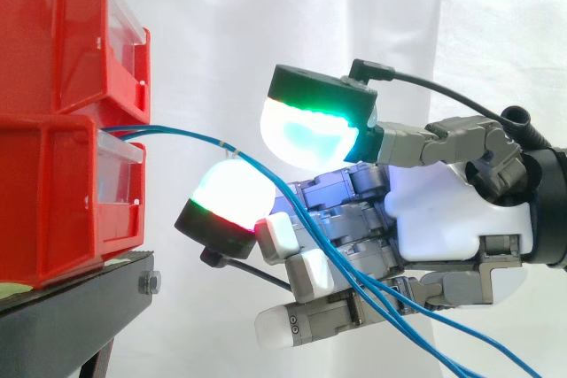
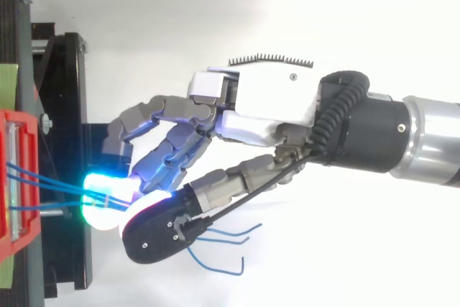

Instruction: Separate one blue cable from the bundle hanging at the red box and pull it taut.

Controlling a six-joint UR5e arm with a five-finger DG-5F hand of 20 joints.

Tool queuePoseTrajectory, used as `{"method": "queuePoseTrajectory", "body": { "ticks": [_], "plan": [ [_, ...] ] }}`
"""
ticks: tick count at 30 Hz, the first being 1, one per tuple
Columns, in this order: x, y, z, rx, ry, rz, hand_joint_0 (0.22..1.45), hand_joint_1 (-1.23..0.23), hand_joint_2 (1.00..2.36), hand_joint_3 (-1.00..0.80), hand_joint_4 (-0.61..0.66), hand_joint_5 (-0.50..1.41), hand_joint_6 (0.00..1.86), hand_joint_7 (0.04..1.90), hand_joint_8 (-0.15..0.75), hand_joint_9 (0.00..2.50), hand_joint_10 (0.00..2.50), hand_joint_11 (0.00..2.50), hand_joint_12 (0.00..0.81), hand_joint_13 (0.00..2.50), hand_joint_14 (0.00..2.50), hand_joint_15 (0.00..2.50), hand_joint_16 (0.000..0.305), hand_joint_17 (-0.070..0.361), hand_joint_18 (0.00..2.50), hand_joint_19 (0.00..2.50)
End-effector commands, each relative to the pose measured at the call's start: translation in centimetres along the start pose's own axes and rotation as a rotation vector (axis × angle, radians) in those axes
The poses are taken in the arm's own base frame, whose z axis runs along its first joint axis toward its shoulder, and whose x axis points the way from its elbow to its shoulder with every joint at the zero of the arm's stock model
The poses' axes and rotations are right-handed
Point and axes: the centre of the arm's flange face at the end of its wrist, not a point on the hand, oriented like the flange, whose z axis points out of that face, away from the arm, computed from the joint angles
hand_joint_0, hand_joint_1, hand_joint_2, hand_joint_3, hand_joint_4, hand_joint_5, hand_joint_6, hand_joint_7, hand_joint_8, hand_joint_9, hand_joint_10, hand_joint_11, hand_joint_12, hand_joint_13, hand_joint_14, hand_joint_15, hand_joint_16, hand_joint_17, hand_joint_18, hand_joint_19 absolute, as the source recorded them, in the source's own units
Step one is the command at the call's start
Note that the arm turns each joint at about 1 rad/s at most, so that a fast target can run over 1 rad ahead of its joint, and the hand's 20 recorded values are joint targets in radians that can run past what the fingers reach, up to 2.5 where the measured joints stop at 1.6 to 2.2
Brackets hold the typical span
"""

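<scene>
Blue cables (image 1: 186, 133) run lower right across my hand (image 1: 443, 210) (fingers (image 1: 310, 130) spread, pads (image 1: 232, 194) apart) from the red box (image 1: 62, 121) at left.

We record that the red bins (image 1: 53, 130) are cut off by the left picture edge in the side view, and the ends of the blue cables (image 1: 177, 133) inside them lie hidden behind a clear front panel (image 1: 120, 161). Just beside the red bins, in the top view, the cables lie in plain sight and can be told apart. Farther from the red bins, in the side view, they run off the bottom edge.
</scene>
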Motion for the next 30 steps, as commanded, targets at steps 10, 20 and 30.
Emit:
{"method": "queuePoseTrajectory", "body": {
  "ticks": [10, 20, 30],
  "plan": [
    [0.3, 0.3, -0.2, 0.019, 0.021, 0.006, 0.65, -0.71, 1.01, -0.27, 0.08, -0.22, 0.91, 1.06, 0.289, 0.87, 0.02, 0.89, 0.300, 1.05, 0.02, 0.70, 0.020, 0.045, 0.72, 0.17],
    [0.1, 1.6, -0.2, 0.077, 0.045, -0.008, 0.78, -0.87, 1.01, -0.40, 0.10, -0.22, 0.95, 1.05, 0.283, 0.89, 0.02, 0.94, 0.292, 1.04, 0.02, 0.69, 0.020, 0.046, 0.74, 0.21],
    [-0.2, 3.2, -0.7, 0.081, 0.049, -0.008, 0.70, -0.89, 1.00, -0.50, 0.12, -0.20, 0.94, 1.08, 0.285, 0.94, 0.02, 0.99, 0.286, 1.06, 0.02, 0.70, 0.020, 0.045, 0.78, 0.22]
  ]
}}
